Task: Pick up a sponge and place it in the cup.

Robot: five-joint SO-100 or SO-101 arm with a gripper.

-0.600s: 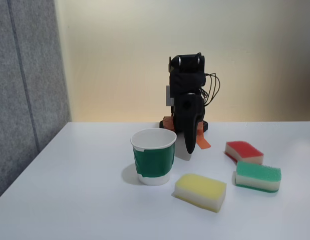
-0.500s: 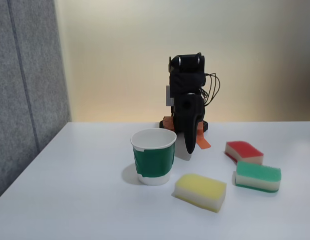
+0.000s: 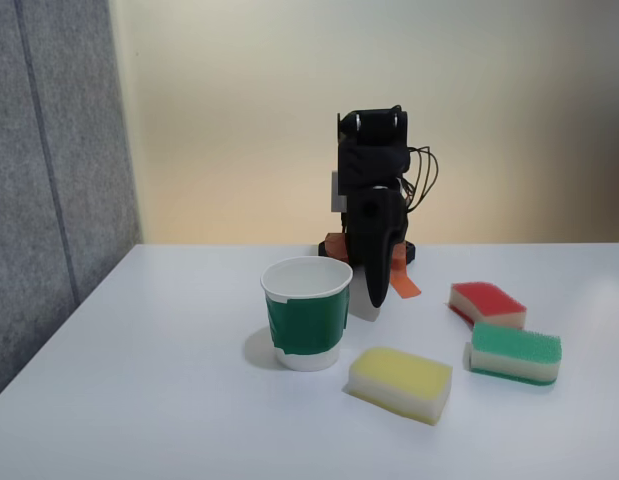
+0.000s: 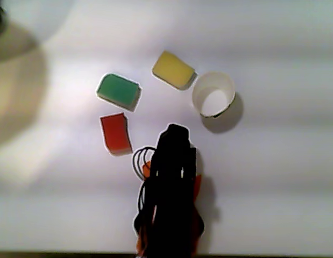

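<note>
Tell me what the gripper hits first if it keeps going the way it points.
Probably bare table: the gripper points steeply down beside the cup, touching neither it nor any sponge. Depth is unclear.

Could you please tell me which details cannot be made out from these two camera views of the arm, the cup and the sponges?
- Gripper: in the fixed view a dark folded mass; whether it is open or shut cannot be told. In the other view it merges into the black arm silhouette.
- Cup: its bottom is hidden by the near wall in the fixed view.
- Red-topped sponge: its near end sits behind the green-topped sponge in the fixed view.
</note>
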